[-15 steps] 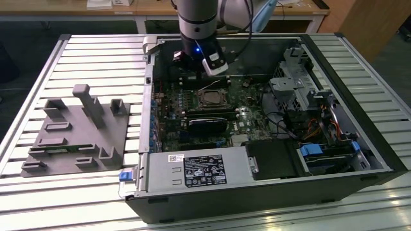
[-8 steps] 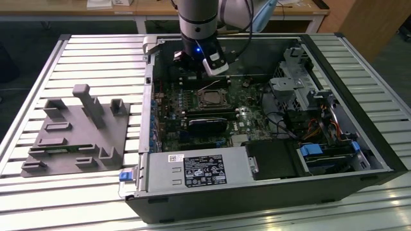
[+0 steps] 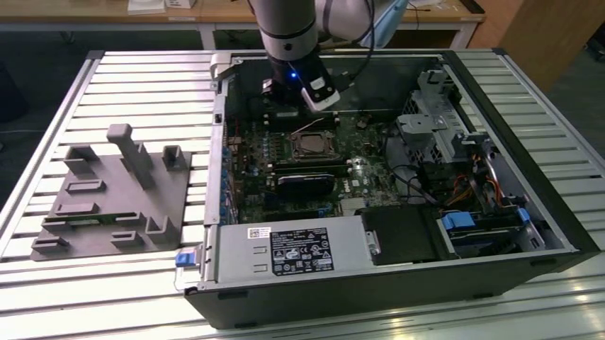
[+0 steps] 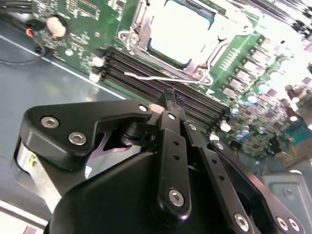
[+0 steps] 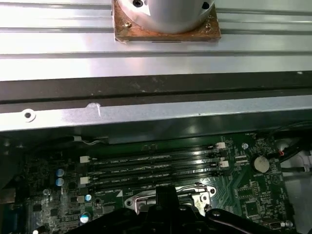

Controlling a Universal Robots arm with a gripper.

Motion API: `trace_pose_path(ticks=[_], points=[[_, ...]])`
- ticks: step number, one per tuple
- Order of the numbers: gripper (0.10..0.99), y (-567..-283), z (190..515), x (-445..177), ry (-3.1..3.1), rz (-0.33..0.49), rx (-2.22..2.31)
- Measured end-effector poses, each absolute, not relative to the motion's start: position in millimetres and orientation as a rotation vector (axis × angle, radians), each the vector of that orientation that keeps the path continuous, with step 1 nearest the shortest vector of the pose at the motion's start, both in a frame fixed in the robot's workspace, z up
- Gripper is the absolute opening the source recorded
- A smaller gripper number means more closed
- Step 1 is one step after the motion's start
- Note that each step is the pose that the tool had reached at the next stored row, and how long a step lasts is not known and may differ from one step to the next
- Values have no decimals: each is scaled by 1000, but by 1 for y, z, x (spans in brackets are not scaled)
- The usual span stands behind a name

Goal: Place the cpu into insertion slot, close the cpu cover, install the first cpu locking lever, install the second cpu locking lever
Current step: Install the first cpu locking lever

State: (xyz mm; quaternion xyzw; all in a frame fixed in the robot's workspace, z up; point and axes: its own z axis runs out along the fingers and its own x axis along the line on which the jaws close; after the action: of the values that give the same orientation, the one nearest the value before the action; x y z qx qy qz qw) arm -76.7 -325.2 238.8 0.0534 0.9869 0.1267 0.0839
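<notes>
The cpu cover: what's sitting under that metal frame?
The cpu: its pale face shows through the cut-out of the cpu cover; the frame hides the chip's edges and everything beneath.

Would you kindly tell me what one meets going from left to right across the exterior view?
grey fixture plate → cpu → blue drive bracket
</notes>
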Motion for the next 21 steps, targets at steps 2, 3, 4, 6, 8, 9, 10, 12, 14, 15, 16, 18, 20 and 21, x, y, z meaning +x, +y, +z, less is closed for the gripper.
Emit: trace_pose_path(ticks=[2, 3, 4, 6, 8, 9, 10, 12, 14, 15, 16, 18, 20, 21], points=[[106, -326, 238, -77, 2938, 383, 158], [106, -326, 237, -77, 2936, 387, 158], [106, -326, 236, -77, 2935, 390, 158], [106, -326, 234, -76, 2933, 397, 158], [106, -327, 232, -76, 2932, 405, 159], [106, -327, 231, -76, 2931, 408, 160], [106, -327, 230, -75, 2931, 411, 160], [106, -327, 227, -74, 2931, 413, 160], [106, -327, 225, -71, 2931, 414, 160], [106, -327, 224, -69, 2931, 415, 160], [106, -327, 223, -68, 2930, 416, 161], [106, -327, 221, -65, 2930, 417, 163], [106, -327, 220, -63, 2929, 416, 171], [106, -327, 219, -63, 2927, 415, 185]])
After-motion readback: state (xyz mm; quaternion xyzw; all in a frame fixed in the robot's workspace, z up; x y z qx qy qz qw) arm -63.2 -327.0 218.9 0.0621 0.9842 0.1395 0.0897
